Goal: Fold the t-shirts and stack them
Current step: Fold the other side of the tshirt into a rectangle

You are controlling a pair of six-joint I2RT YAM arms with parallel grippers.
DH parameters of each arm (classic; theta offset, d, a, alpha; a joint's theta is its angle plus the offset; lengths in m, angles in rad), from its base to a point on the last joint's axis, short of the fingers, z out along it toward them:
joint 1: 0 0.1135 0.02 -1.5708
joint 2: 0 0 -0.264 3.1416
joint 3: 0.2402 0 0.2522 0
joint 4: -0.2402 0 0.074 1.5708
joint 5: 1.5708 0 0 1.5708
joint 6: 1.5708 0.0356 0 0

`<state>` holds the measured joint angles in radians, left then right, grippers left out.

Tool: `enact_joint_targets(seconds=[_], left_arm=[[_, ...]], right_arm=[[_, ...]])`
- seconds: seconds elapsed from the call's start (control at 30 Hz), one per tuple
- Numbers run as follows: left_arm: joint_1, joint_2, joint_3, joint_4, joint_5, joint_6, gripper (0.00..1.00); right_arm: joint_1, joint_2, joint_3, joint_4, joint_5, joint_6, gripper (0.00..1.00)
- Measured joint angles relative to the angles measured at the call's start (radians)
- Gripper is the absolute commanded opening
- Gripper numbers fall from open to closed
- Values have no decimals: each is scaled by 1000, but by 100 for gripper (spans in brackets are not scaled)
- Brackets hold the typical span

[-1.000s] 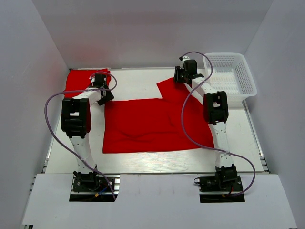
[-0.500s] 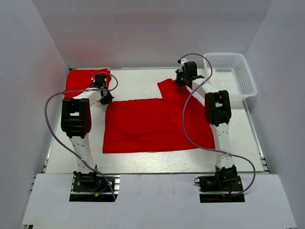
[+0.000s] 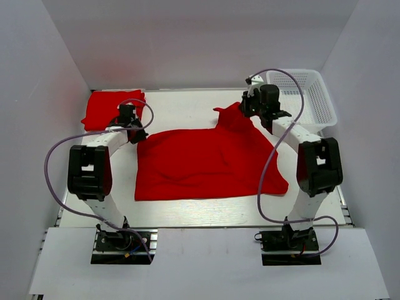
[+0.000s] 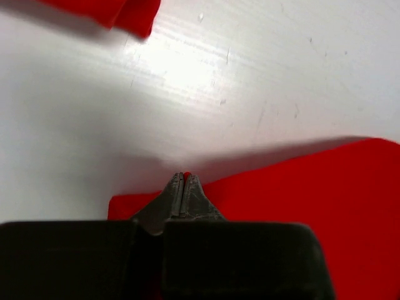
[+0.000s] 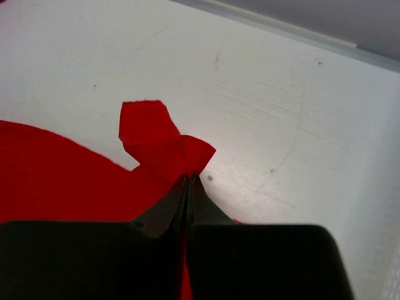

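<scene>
Pinching both far corners is the step in hand. From overhead, the left gripper [image 3: 133,132] is clamped on the far-left corner of the spread t-shirt [image 3: 200,162]. The right gripper [image 3: 245,109] is clamped on its far-right corner, which rises in a small peak. That shirt lies mostly flat in the middle of the table [image 3: 181,109]. 1 folded t-shirt [image 3: 103,106] sits in the far-left corner, well apart, and the white basket [image 3: 328,106] stands at the far right.

On the left wrist view, the 2 fingers are pressed together on the red hem, and only a thin bite of cloth shows. I judge that hold shallow, so lift gently.

On the right wrist view, the fingers are likewise clenched on a crumpled tip of cloth, which folds over beyond them.

To fold well, raise both corners together at equal height. Keep the far edge taut between the arms, then carry it toward the near hem so the edges meet squarely. A jerk could pull the left corner free.
</scene>
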<state>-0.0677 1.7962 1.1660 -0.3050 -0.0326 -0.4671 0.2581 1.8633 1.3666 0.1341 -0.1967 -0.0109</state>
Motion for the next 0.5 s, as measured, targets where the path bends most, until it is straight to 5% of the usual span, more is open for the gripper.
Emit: enact_joint_targets(seconds=[0.5], left_arm=[[0,-256,-243,5,-9,-34,0]], right_arm=[[0,-508,-510,-51,72,6,0]])
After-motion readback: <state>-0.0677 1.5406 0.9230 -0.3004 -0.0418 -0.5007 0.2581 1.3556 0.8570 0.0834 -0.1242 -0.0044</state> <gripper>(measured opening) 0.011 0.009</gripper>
